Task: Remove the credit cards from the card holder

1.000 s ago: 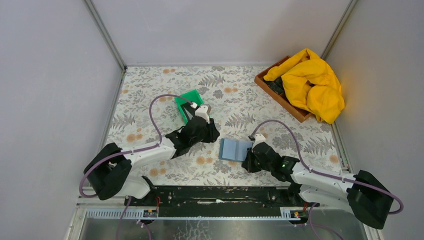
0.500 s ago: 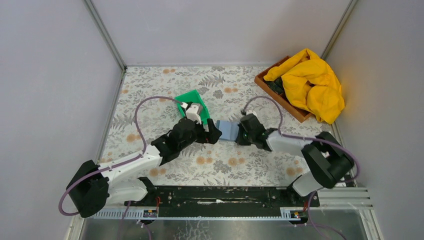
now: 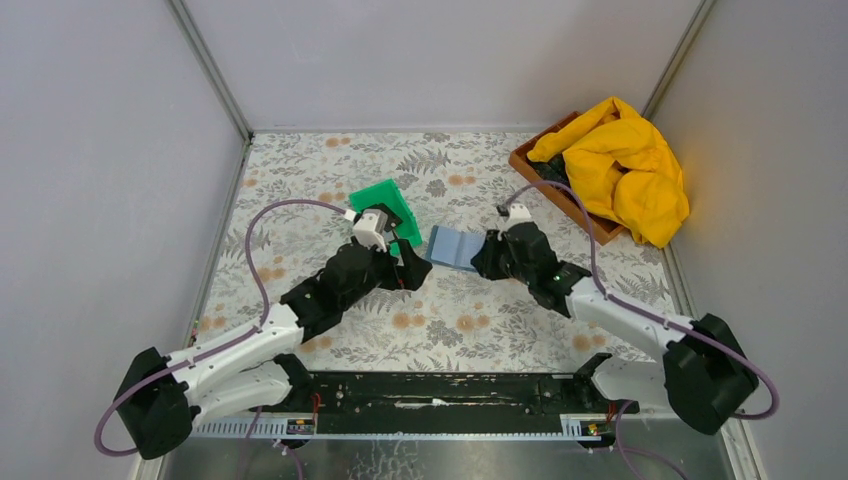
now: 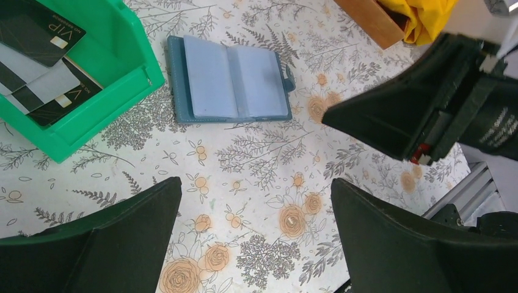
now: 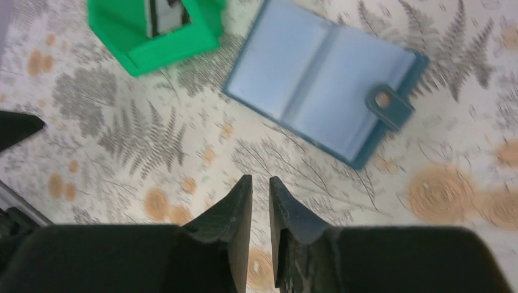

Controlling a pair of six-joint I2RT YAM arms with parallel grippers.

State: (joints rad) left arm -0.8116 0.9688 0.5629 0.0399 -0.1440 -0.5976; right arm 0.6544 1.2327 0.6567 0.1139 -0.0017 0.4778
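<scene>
Nearly done, I judge: credit cards (image 4: 43, 33) lie in the green tray (image 4: 91, 116). Just right of it the card holder (image 4: 232, 82) lies open, showing no cards. My left gripper (image 4: 255, 186) gapes empty. The right gripper (image 5: 261, 183) is a slit apart, holding nothing.

lab booth, plain grey walls (image 3: 100, 150)

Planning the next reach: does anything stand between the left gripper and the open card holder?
Nothing visible does. The card holder lies open on the tablecloth, straight ahead of the open left gripper. The green tray sits beside it, off that line.
</scene>
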